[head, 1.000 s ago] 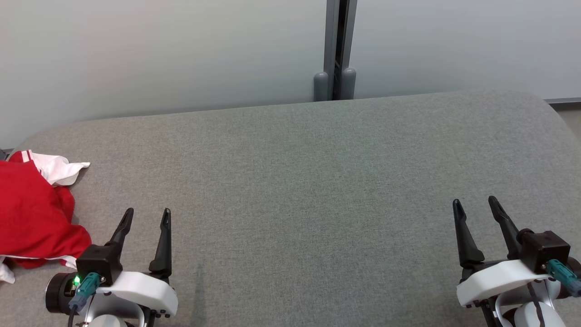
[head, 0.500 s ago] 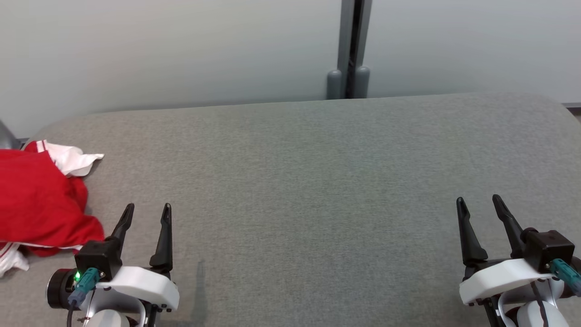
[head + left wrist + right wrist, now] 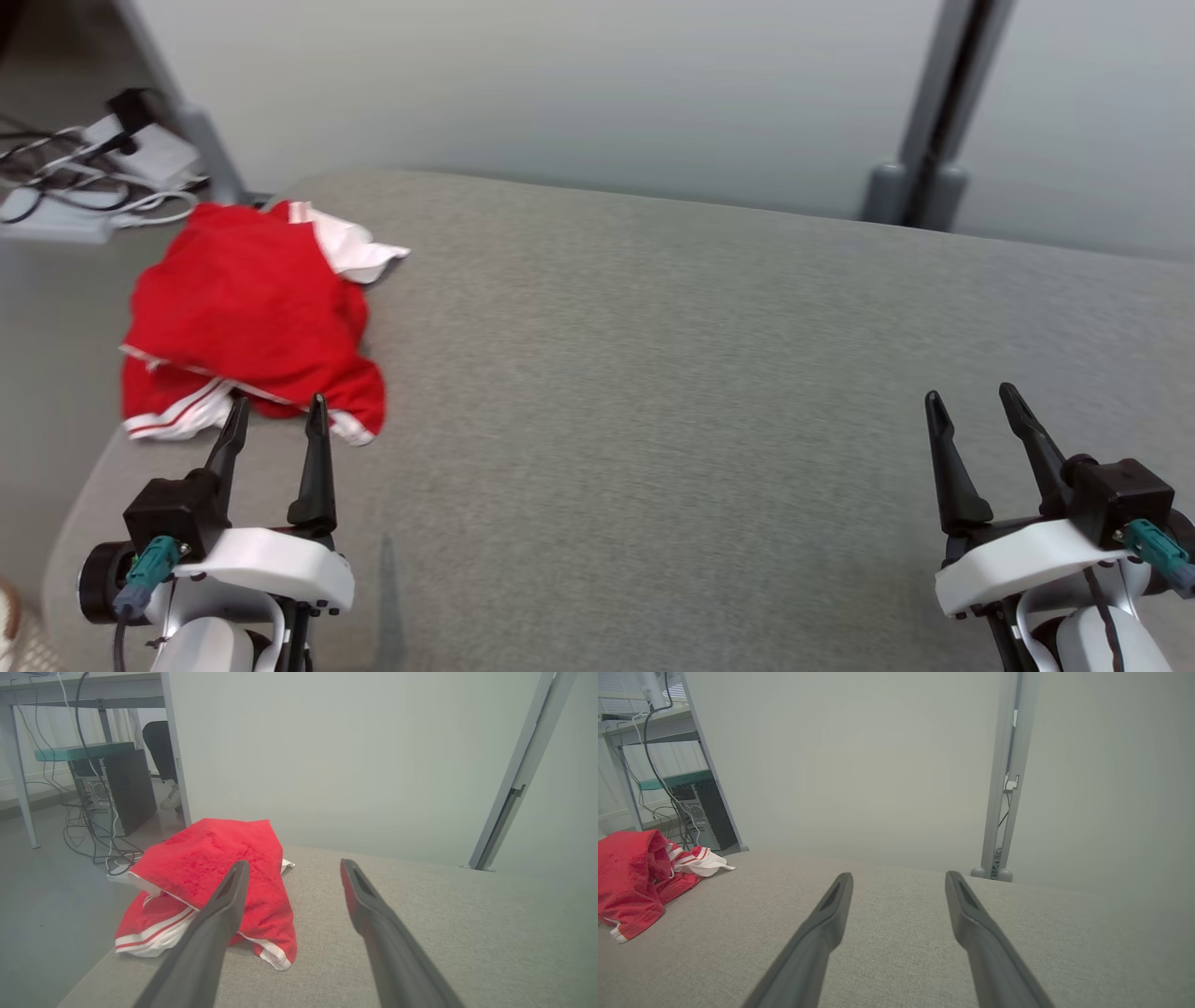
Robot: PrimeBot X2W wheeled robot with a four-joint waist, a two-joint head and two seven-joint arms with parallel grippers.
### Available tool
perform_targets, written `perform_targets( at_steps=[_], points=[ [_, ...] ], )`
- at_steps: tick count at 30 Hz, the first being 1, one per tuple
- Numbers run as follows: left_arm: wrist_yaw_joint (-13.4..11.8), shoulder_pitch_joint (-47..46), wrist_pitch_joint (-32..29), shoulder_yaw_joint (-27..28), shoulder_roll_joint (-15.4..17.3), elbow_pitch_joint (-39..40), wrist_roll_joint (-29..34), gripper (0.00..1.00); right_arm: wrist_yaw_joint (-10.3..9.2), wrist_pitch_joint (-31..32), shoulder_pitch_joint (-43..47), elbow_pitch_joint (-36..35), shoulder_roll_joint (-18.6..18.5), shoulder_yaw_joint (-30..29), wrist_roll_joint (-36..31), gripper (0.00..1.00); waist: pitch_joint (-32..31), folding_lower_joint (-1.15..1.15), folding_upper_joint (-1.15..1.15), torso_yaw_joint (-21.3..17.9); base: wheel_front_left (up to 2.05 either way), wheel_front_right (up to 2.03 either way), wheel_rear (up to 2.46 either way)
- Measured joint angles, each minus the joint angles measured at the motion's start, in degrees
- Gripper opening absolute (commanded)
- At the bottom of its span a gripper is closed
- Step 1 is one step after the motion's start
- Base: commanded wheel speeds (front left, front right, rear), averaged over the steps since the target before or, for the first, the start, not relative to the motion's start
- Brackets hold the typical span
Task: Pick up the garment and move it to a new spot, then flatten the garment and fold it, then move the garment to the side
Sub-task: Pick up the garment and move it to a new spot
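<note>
While one garment [image 3: 247, 308] lies, two claws [image 3: 280, 401] [image 3: 969, 392] gape.

Red-and-white garment [image 3: 245, 308] of nubby, terry-like cloth on a matt grey woven-fabric surface [image 3: 653, 373]; dark fingers [image 3: 210, 938] of the left gripper [image 3: 294, 862], seemingly matt plastic.

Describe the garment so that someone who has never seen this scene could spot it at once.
Start from the wide grey fabric-covered surface before the robot. At its far left corner, just beyond the open left gripper, lies a crumpled garment. It is bright red with white striped trim, unlike the pale cables on the floor beside it.
</note>
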State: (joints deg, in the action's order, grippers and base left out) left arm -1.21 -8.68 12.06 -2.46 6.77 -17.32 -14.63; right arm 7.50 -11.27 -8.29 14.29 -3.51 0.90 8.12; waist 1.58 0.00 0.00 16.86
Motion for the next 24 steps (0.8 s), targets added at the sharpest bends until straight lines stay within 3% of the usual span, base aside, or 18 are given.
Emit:
perform_targets(
  at_steps=[13, 24],
  points=[
    [-0.86, 0.65, 0.41, 1.45, 0.88, 0.18, -1.6, 1.0, 0.0, 0.14, -0.55, 0.52, 0.19, 1.57, 0.6, 1.0, -0.21, 0.0, 0.0, 11.19, 0.0, 0.0, 0.0],
    [-1.13, 0.42, 0.32, 0.69, 0.75, 0.37, -2.03, 1.0, 0.0, -0.11, -0.58, 1.31, 0.35, 1.99, 0.98, 1.0, -0.54, 0.0, 0.0, 13.21, 0.0, 0.0, 0.0]
  ],
)
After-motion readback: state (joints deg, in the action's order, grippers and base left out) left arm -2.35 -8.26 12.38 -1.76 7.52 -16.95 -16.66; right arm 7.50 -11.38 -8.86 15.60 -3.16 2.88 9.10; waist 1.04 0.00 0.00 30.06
